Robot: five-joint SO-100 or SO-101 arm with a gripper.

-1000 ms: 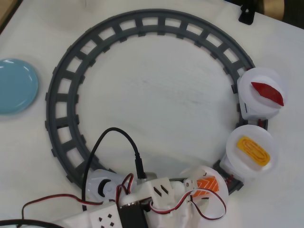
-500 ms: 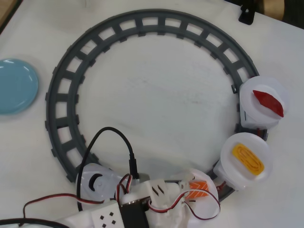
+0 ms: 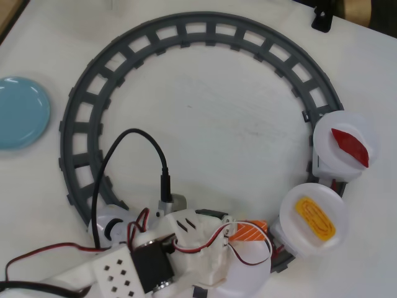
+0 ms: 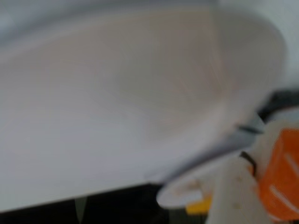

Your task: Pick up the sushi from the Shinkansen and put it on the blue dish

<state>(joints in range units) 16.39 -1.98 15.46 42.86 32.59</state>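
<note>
The orange sushi [image 3: 248, 231] with white stripes sits at the tip of my gripper [image 3: 243, 241], which is shut on it just over a white plate [image 3: 248, 273] of the Shinkansen. The train's white nose [image 3: 110, 225] peeks out beside my arm at the lower left of the track. In the wrist view the sushi [image 4: 280, 179] shows sharp beside a white finger [image 4: 236, 186], below the blurred white plate [image 4: 117, 102]. The blue dish [image 3: 20, 112] lies at the far left edge, outside the track.
The grey circular track [image 3: 186, 34] rings the table's middle. Two more train plates carry a yellow egg piece [image 3: 314, 217] and a dark red piece [image 3: 350, 148] at the right. A black cable [image 3: 133, 139] loops over the track's lower left.
</note>
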